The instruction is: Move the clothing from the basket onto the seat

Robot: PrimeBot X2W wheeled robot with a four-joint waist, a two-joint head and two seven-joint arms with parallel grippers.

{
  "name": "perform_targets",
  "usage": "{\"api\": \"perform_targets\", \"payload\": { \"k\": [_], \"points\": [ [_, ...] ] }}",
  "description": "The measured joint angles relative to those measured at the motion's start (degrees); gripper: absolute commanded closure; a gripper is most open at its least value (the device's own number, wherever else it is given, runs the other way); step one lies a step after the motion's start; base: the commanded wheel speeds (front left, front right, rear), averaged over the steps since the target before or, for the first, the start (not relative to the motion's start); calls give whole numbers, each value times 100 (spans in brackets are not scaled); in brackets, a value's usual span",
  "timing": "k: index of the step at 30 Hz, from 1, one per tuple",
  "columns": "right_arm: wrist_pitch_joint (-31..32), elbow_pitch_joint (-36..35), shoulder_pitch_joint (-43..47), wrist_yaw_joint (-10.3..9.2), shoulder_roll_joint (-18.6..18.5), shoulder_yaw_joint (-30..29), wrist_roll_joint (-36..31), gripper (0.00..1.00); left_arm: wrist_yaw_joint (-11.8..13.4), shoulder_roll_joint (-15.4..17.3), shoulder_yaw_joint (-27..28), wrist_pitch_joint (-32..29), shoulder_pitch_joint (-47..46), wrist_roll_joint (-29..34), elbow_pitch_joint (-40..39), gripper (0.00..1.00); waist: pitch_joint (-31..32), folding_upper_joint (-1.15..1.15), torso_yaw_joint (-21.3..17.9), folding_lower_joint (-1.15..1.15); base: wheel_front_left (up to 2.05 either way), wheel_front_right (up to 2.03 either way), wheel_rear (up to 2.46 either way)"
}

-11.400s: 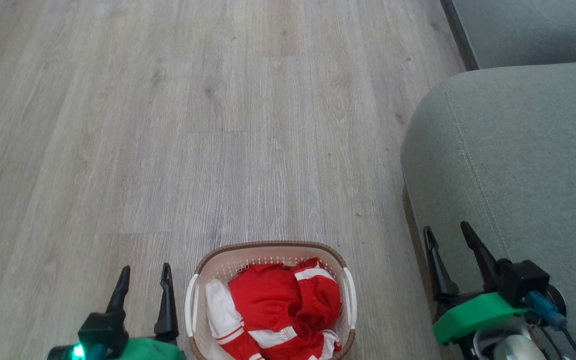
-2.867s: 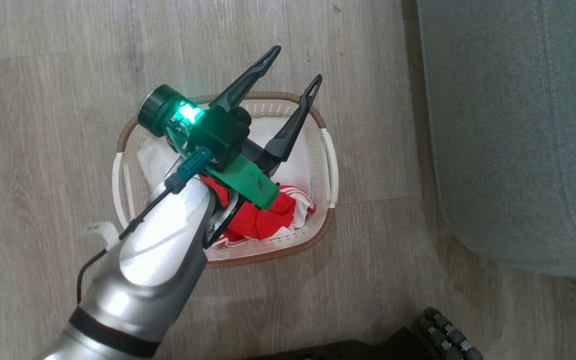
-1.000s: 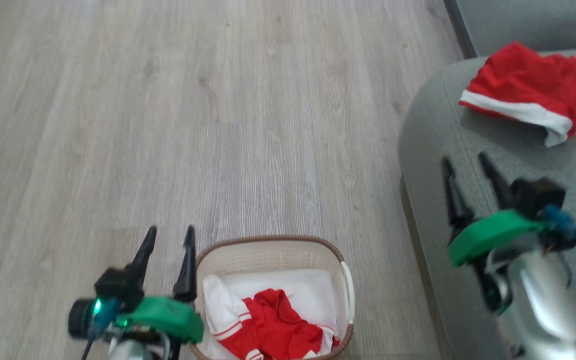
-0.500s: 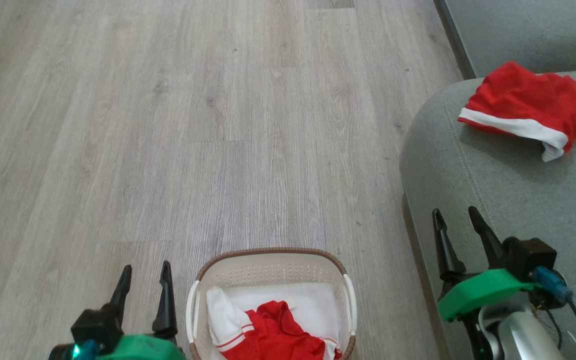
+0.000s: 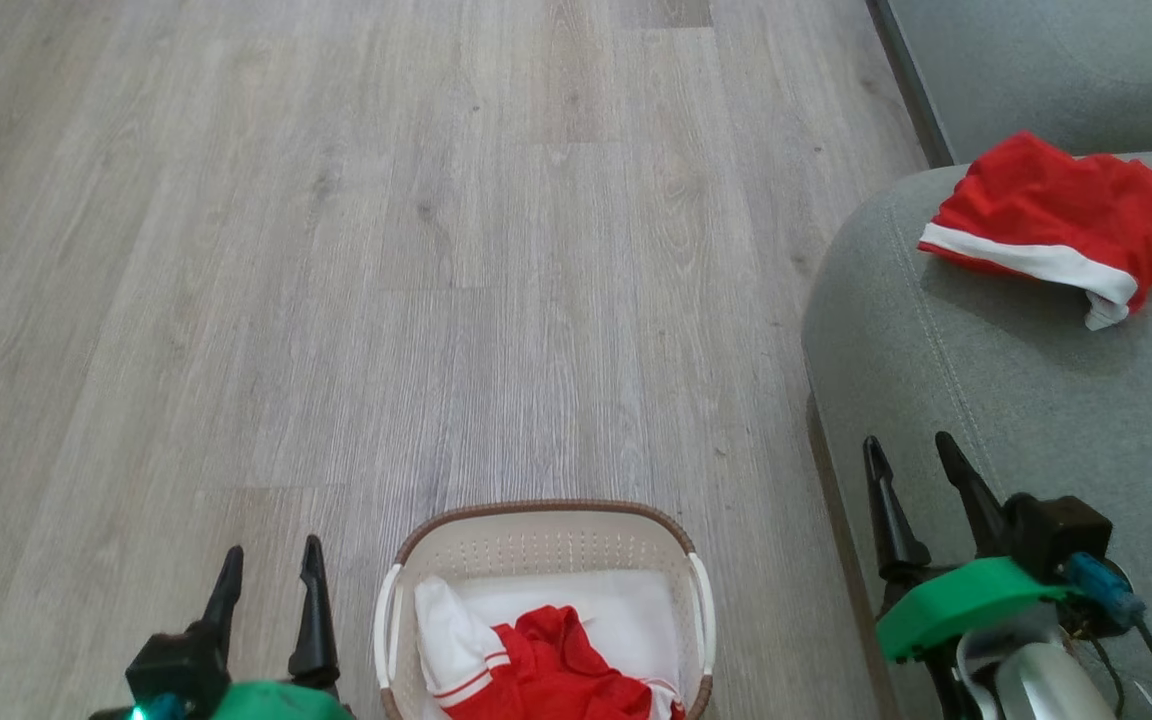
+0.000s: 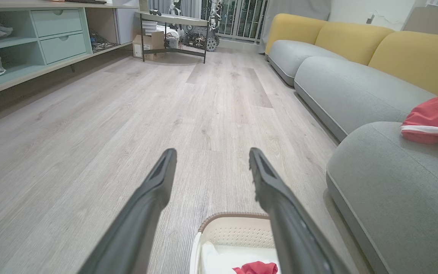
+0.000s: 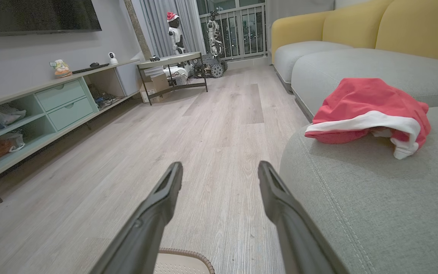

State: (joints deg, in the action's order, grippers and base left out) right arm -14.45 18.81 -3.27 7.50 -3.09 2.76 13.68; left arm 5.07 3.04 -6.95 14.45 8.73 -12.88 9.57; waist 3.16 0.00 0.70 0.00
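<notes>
One piece of red clothing (image 5: 1051, 222) with a white band lies on the grey-green seat (image 5: 1016, 400) at the right; the wrist views show this clothing (image 7: 367, 110) (image 6: 434, 120) too. More red and white clothing (image 5: 546, 665) lies in the cream basket (image 5: 546, 530) on the floor at the bottom centre. My left gripper (image 5: 271, 570) stands open and empty just left of the basket. My right gripper (image 5: 911, 462) stands open and empty over the seat's front edge, well short of the garment there.
Pale wood floor (image 5: 386, 250) stretches ahead and to the left. A long sofa (image 6: 337, 76) with yellow backs runs along the right. A low shelf unit (image 7: 32, 110) lines the left wall, and a small table (image 7: 171, 68) stands far ahead.
Both grippers have barely moved, staying open. The garment on the seat and the clothing in the basket lie as before.
</notes>
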Motion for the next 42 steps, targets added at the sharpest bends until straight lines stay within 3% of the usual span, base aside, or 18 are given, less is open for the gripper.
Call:
{"api": "perform_targets", "payload": {
  "k": [19, 29, 42],
  "points": [
    [0, 3, -3, 0, 5, -69, -45, 0, -88, -1, -186, 0, -68, 32, 187, 0, -226, 0, -16, 0, 0, 0, 0],
    [0, -463, -392, 0, 10, -503, -275, 0, -364, -11, -1007, -154, -1247, 318, 1559, 0, -964, 0, -49, 0, 0, 0, 0],
    [0, -1250, -1528, 0, 9, -469, -361, 0, -576, -57, -2203, -328, -3623, 465, 3706, 0, -2768, 0, -378, 0, 0, 0, 0]
  ]
}}
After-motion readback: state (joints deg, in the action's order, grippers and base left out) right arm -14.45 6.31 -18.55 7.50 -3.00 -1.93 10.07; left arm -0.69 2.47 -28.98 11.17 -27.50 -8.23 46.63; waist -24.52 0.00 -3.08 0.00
